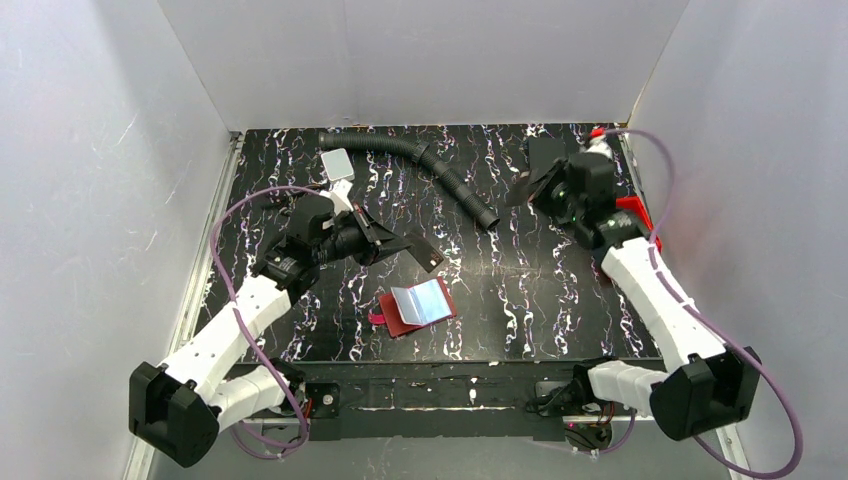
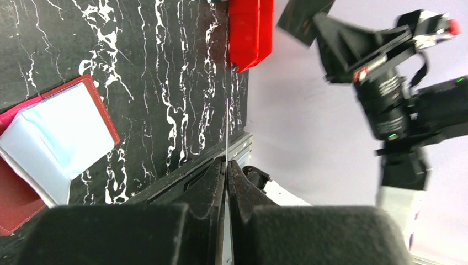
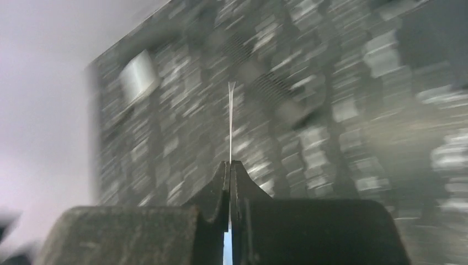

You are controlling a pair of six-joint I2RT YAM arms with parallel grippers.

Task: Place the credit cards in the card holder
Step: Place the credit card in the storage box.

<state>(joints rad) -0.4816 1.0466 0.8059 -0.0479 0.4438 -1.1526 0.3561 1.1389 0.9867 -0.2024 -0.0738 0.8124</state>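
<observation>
The card holder (image 1: 392,318), a small red wallet, lies on the mat near the front middle. Its pale plastic sleeves lie open across it; the left wrist view shows the sleeves (image 2: 55,138) and the wallet (image 2: 16,207) at left. A small whitish-grey box lies at the back left. My left gripper (image 1: 400,243) hovers behind the wallet, shut on a thin dark card (image 1: 425,251), seen edge-on (image 2: 227,127) from the wrist. My right gripper (image 1: 552,183) is raised at the back right, shut on another thin dark card (image 1: 543,160), also edge-on (image 3: 230,121).
A black corrugated hose (image 1: 430,165) curves across the back of the mat. A red bin (image 1: 636,212) stands at the right edge behind the right arm, also visible in the left wrist view (image 2: 251,30). White walls enclose three sides. The right wrist view is motion-blurred.
</observation>
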